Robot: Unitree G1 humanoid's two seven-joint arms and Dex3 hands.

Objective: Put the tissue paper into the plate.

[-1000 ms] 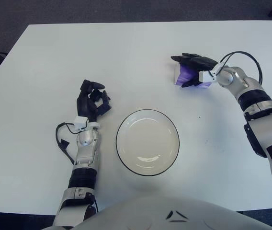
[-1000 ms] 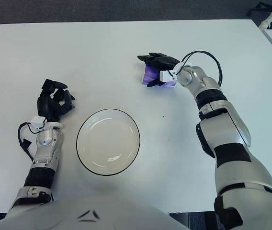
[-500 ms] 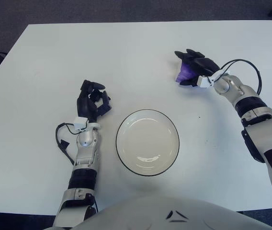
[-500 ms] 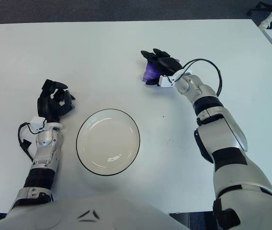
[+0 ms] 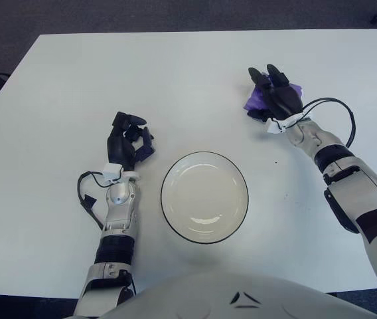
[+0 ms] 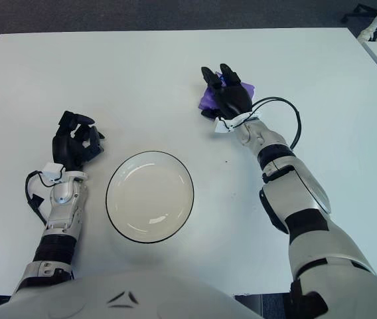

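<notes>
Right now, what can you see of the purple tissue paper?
The crumpled purple tissue paper looks soft and bunched, mostly hidden under the right hand, whose black fingers lie over it. Purple edges show on both sides of the hand. The fingers have not closed on it yet. It sits on the white table, beyond and to the right of the white plate with a dark rim, well apart from it.

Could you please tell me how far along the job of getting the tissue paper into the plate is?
Early stage. Done: the right hand has reached the purple tissue paper and covers it on the table; the fingers have not closed on it yet. Left: grasp it, lift it, carry it to the plate, which holds nothing, and release. The left hand shows left of the plate.
</notes>
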